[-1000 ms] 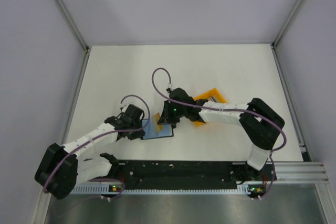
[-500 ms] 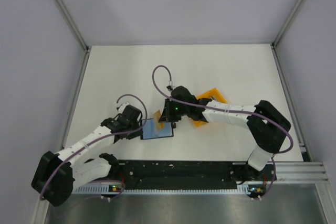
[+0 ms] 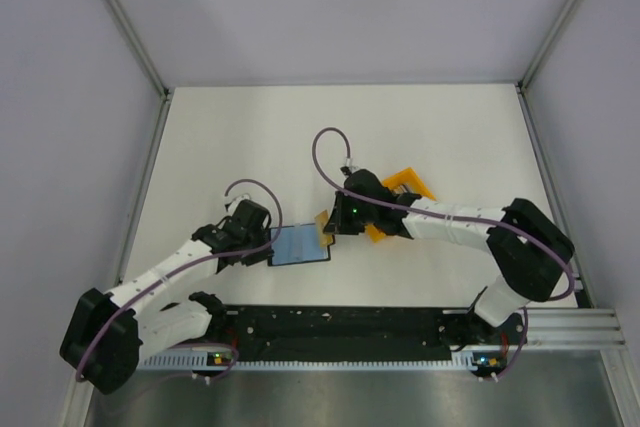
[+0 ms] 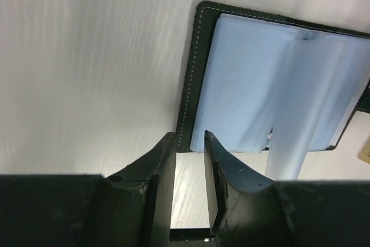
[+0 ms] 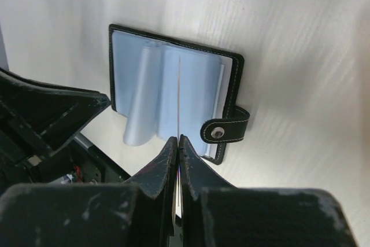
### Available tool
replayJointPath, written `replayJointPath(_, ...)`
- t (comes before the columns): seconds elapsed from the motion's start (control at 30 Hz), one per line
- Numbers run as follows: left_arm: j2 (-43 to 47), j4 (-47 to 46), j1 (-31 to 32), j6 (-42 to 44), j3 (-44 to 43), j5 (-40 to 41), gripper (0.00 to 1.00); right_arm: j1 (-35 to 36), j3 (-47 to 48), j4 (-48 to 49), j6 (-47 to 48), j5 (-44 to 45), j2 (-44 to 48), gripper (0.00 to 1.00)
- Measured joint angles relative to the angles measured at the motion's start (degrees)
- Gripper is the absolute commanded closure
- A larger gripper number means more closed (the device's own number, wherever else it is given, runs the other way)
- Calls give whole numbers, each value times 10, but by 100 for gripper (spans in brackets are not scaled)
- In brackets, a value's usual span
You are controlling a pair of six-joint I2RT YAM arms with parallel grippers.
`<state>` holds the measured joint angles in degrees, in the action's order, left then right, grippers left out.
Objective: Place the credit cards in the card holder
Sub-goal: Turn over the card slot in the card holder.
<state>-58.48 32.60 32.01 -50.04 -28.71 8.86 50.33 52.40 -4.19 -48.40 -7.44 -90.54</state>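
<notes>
Subject: card holder (image 3: 300, 245). It lies open and flat on the surface (image 3: 250, 137), near the front edge, between the two pincers. Pale blue sleeves (image 4: 243, 85) face up, black stitched cover underneath. The snap tab (image 5: 222, 131) sticks out at one side, undone.

One credit card (image 5: 179, 96) sits in the right pincer (image 5: 178, 140), jaws closed tight on its end. The wrist cam sees it edge-on as a thin line over the sleeves, approx. at the holder's middle. Judgement: it is held on edge so it can slide into a sleeve mouth, and it is not yet in any pocket. Whether it touches a sleeve or is clear of it: cannot tell.

The left pincer (image 4: 188, 143) has its jaws part-way apart, bare surface showing betw. them, tips at the holder's corner. It is prob. there to steady the holder against the card's push. Whether it actually pins the cover: cannot tell.

Arms:
- R arm: elbow far out to the right, forearm running left over the orange bin (image 3: 410, 182), wrist at the holder's right edge.
- L arm: elbow low at left, forearm stretched up-right to the holder's left edge.

Other cards: some in the orange bin, partly hidden by the R arm.
</notes>
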Motion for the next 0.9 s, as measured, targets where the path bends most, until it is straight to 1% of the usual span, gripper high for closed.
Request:
replayJointPath(0.13, 4, -14, 0, 15, -4, -34, 65, 0, -11, 0, -9, -4, -15, 100)
replayJointPath(0.2, 7, -22, 0, 20, -9, -51, 62, 0, -11, 2, -10, -9, -21, 100)
replayJointPath(0.37, -4, -49, 0, 30, -13, -97, 64, 0, -10, 12, -13, -21, -31, 100)
replayJointPath(0.6, -83, -68, 0, 33, -14, -127, 63, 1, -10, 16, -13, -31, -42, 100)
replayJointPath(0.9, -93, -121, 8, 32, -42, -169, 60, 1, -10, 17, -13, -32, -42, 100)
